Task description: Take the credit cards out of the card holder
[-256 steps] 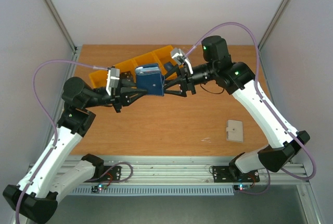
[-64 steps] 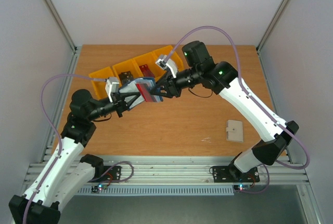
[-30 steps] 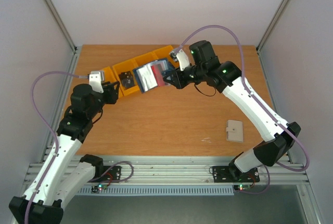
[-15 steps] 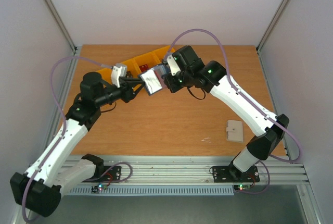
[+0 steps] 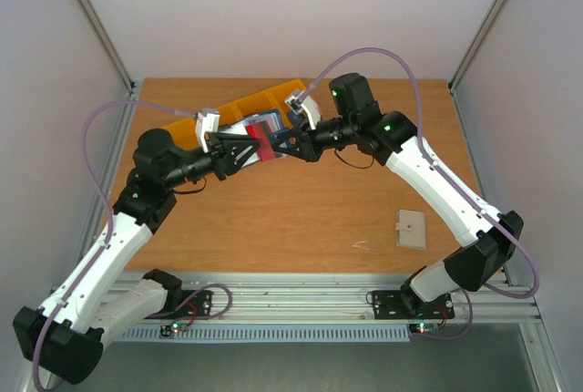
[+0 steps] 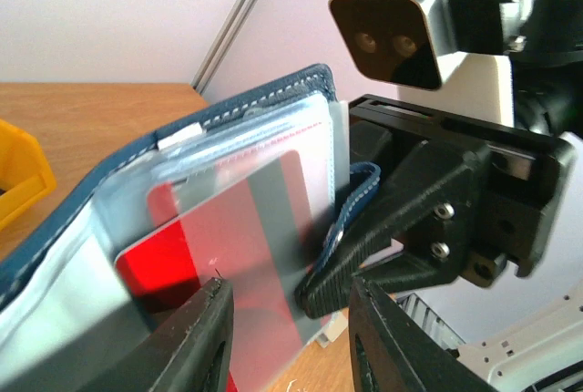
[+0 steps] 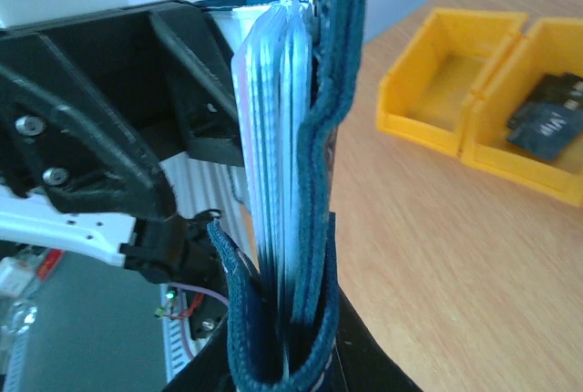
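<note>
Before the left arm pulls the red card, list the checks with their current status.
1. Right end effector clamped on the card holder: ok.
2. Card holder open toward the left end effector: ok.
3. Red card lined up between the left fingers: ok.
4. Left fingers closed on the red card: not ok, a gap shows.
5. Card holder raised off the table: ok.
6. Number of cards left inside: cannot tell.

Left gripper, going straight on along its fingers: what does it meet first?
The left gripper would likely meet the red card sticking out of the card holder held by the right gripper. Depth unclear.
</note>
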Robot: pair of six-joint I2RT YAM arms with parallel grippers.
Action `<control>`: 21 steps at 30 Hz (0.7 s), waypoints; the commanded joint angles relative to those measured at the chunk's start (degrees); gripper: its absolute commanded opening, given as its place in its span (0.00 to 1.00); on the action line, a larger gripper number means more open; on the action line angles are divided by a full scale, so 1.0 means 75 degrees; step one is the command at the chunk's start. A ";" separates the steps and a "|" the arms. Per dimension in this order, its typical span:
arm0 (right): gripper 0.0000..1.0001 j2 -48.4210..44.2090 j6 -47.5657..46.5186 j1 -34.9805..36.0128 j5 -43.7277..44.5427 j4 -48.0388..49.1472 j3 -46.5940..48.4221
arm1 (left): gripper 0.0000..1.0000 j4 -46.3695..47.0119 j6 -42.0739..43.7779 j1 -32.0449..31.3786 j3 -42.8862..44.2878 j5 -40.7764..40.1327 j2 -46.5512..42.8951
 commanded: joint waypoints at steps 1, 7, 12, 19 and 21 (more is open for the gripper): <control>0.01 -0.0421 -0.0148 -0.0191 -0.1475 0.0698 -0.0050 | 0.36 0.0445 -0.0197 0.0261 -0.0141 0.0434 -0.0424; 0.01 -0.0551 -0.0078 -0.0254 -0.2252 0.0964 -0.0043 | 0.35 0.0318 -0.0184 0.0431 -0.0329 0.0341 -0.0753; 0.01 -0.0624 0.0310 -0.0245 -0.2723 0.1566 -0.0187 | 0.36 0.0465 -0.0150 0.0461 -0.0405 0.0467 -0.0844; 0.01 -0.0549 0.0370 0.0193 -0.2779 0.2116 -0.0341 | 0.34 0.0929 -0.0184 0.0268 -0.0230 0.0692 -0.0702; 0.01 -0.0458 0.0290 0.0290 -0.2822 0.2085 -0.0314 | 0.32 0.1025 -0.0166 0.0185 -0.0139 0.0767 -0.0653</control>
